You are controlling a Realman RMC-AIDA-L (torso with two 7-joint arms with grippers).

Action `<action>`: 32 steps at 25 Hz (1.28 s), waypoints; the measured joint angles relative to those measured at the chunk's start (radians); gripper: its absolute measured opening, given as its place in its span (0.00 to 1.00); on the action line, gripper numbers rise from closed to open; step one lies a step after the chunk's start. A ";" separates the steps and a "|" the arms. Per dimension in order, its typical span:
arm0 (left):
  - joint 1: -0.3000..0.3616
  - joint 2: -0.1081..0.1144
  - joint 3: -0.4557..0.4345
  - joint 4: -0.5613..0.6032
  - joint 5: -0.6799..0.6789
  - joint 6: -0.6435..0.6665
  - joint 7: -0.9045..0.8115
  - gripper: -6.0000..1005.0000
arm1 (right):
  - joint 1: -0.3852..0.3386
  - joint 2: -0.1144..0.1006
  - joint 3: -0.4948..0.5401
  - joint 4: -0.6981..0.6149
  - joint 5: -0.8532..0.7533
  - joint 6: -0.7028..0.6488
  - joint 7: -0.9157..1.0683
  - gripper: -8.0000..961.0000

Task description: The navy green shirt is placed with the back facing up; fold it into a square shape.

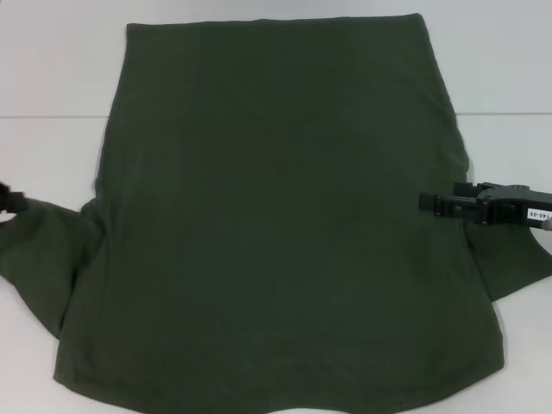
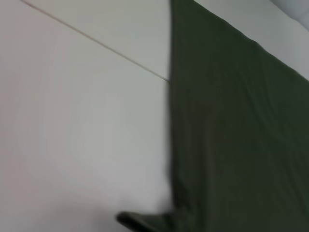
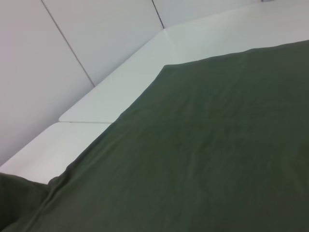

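Lying flat on the white table [image 1: 52, 78], the navy green shirt [image 1: 276, 224] fills most of the head view, plain side up with no lettering showing. Its straight hem edge is at the far side of the table; the nearer edge curves along the bottom of the view. Fabric is mostly smooth, with faint creases across the middle.

Left sleeve [image 1: 43, 250] is held up off the table by the left gripper at the robot's left, still unfolded. Right sleeve [image 1: 517, 272] pokes out at the robot's right, partly under the arm there.

Right gripper [image 1: 427, 203]: comes in from the right edge, low over the shirt's right side near the sleeve seam, black fingers pointing toward the shirt's middle. Fingers are open; they pinch no cloth and merely sit above it.

Left gripper [image 1: 7, 198]: only a small dark piece shows at the left edge of the head view, just beside the top of the left sleeve. Finger state cannot be told.

Left wrist view: the shirt's [image 2: 236, 135] long side edge runs across bare table [image 2: 72, 121], with a small bunched bit of cloth at the near end. A thin seam line crosses the table surface.

Right wrist view: broad expanse of shirt [image 3: 207, 154] with a far corner resting on the table [image 3: 120, 92], pale wall panels [image 3: 43, 72] behind. No fingers show in either wrist view.
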 joint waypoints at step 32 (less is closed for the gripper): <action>-0.140 -0.072 0.003 -0.256 -0.070 -0.067 -0.024 0.03 | 0.000 -0.004 0.002 0.015 -0.004 0.008 0.001 0.98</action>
